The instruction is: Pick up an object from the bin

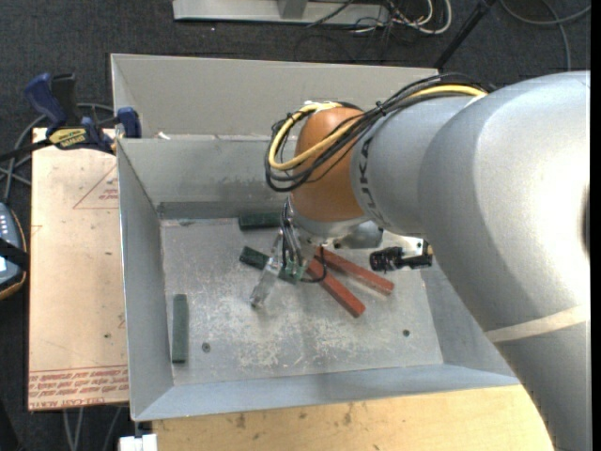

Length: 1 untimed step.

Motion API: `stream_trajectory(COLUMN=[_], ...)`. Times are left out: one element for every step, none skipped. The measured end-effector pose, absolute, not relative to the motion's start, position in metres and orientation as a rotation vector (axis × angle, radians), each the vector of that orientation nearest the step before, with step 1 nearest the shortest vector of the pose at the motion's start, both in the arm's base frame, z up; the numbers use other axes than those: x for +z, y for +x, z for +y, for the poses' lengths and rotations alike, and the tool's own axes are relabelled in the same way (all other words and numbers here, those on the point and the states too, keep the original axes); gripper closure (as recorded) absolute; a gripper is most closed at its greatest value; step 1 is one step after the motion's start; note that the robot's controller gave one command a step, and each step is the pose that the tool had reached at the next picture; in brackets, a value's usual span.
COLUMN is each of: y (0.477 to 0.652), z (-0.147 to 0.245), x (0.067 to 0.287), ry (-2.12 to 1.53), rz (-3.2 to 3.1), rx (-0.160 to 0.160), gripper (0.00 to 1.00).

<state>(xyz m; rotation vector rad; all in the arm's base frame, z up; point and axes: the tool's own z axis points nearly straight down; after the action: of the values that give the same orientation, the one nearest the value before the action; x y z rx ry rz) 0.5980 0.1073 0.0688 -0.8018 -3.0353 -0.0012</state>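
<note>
- I see the tool [282, 272] low over the middle of the bin [141, 252], under the arm's orange cover [324, 172]; I cannot tell whether it is released or clenched
- The nearest thing is a small dark green block [252, 257], short and rectangular, lying flat and a little askew just beside the tool, on the view's left; I cannot tell whether the two touch
- Two red-brown sticks [355, 272] lie in a narrow V just on the tool's other side, their near ends hidden under the wrist
- A second dark green block [260, 222] lies along the foot of the back wall, near the tool
- A black and white piece [399, 258] sits beyond the sticks, close against the arm
- A long dark green bar [177, 328] lies well apart, along the left wall
- Toward the front wall and the front right corner I have open floor to move in; the back is crowded by things and the arm
</note>
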Motion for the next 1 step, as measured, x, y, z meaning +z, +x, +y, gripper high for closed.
stream_trajectory(y=[0.5983], z=[0.1074], x=[0.0689], ry=[-0.801], rz=[-3.037], rx=[-0.002], gripper=[0.0])
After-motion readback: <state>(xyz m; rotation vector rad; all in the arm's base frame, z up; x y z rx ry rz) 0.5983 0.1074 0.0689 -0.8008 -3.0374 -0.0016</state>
